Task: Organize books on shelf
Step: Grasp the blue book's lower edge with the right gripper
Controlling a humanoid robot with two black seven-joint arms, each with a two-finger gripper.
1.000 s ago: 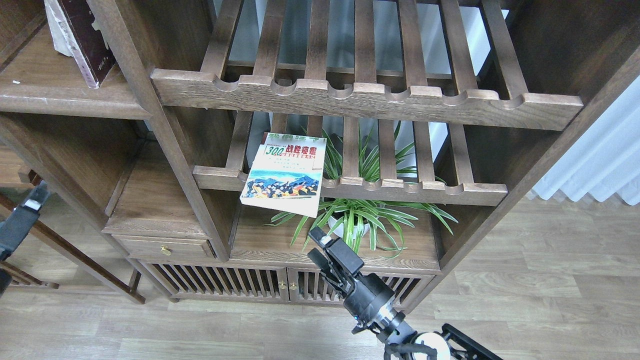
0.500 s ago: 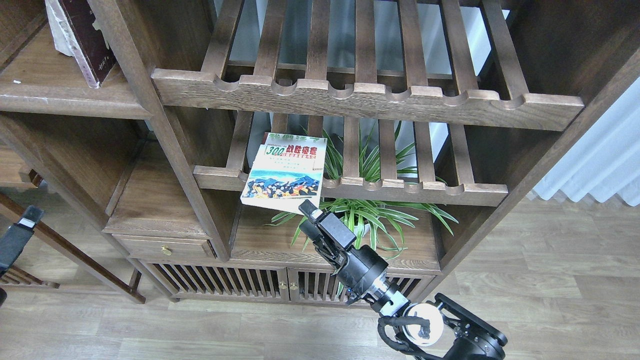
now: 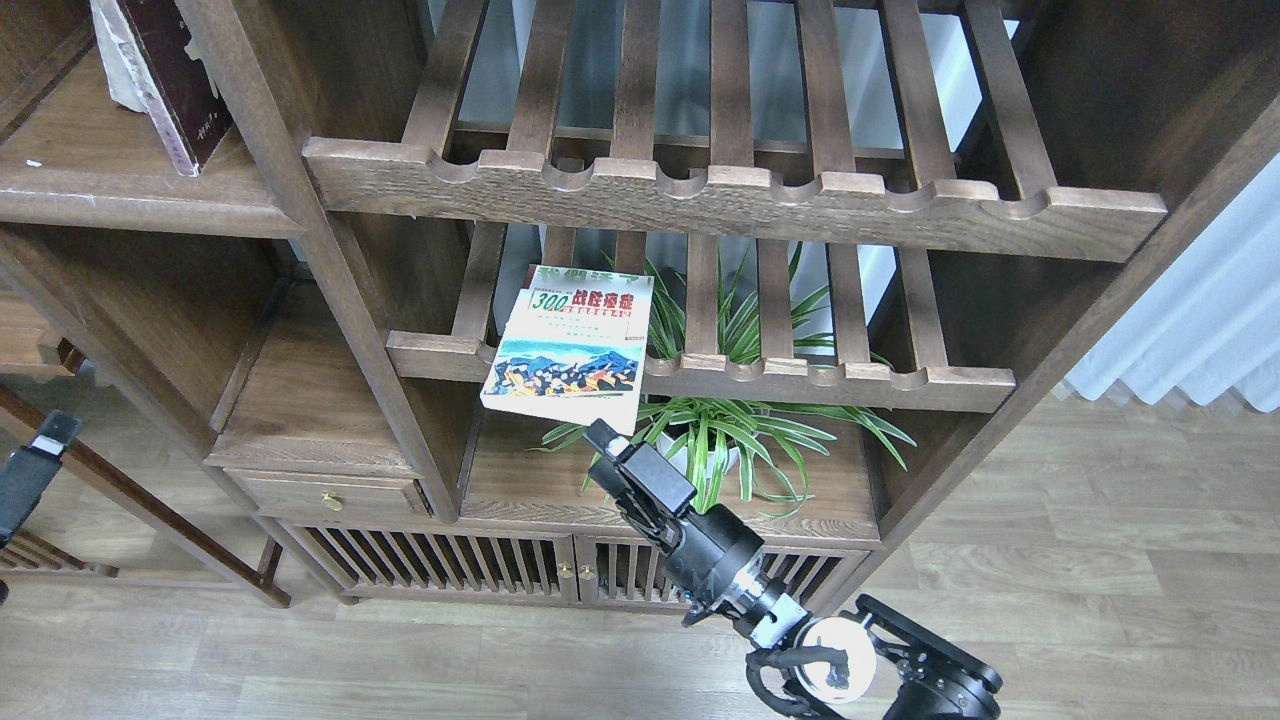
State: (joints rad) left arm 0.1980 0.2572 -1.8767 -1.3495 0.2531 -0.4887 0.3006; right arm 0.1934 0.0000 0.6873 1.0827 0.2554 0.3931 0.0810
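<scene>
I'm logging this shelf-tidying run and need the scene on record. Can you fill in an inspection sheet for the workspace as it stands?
Surface: solid shelf, upper left, dark wood.
Job's things: maroon book leaning on that shelf; "300" paperback on the slatted rack, overhanging its front rail, atop another book.
Clutter: potted plant below the rack.
Grippers: right gripper just under the paperback's corner, state unclear; left gripper at left edge, idle.
Cables: black cable at right wrist.
Surroundings: wood floor, white curtain.
</scene>
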